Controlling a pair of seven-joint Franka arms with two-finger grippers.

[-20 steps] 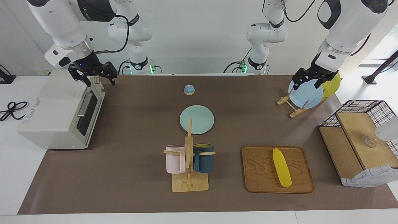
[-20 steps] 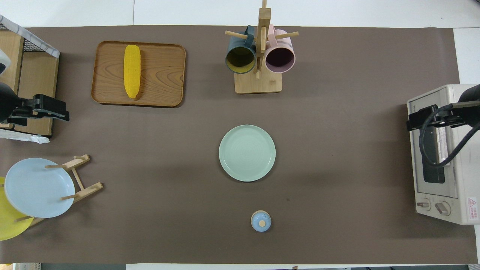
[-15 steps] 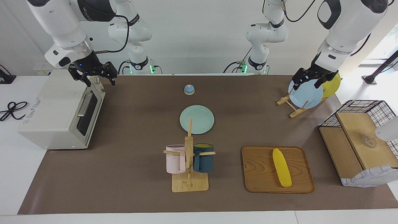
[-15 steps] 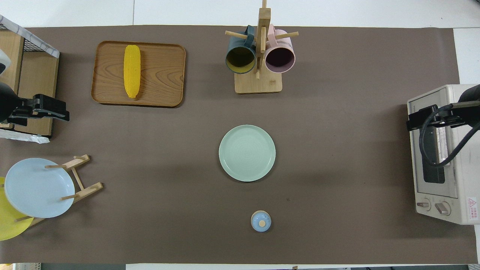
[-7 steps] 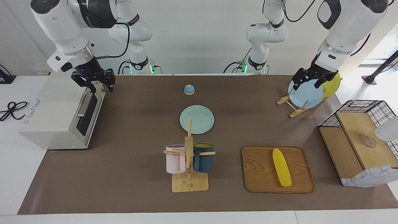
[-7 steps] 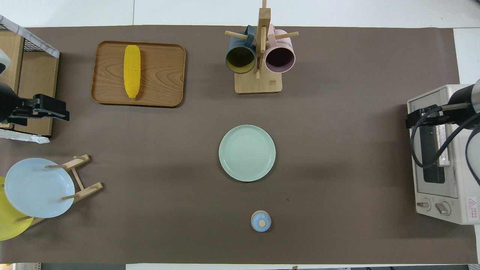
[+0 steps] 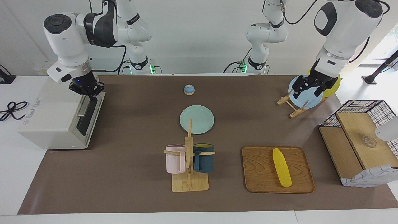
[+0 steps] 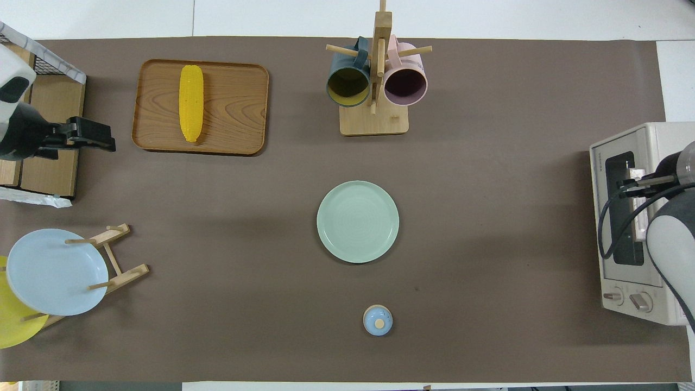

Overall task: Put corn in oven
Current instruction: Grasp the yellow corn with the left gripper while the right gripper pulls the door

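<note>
Grained wooden tray, bumpy yellow corn, smooth cream oven with dark glass door.

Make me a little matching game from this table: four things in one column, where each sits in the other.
Things:
1. corn
2. pink mug
3. light blue plate
4. green plate

Places:
A. propped in a wooden rack
B. flat on the brown mat
C. on the wooden tray
D. hung on a wooden mug tree

Pairs: 1-C, 2-D, 3-A, 4-B

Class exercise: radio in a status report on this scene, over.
Right gripper shut at the oven door's top edge. Left gripper open, raised near the tray. Corn untouched on wooden tray.
</note>
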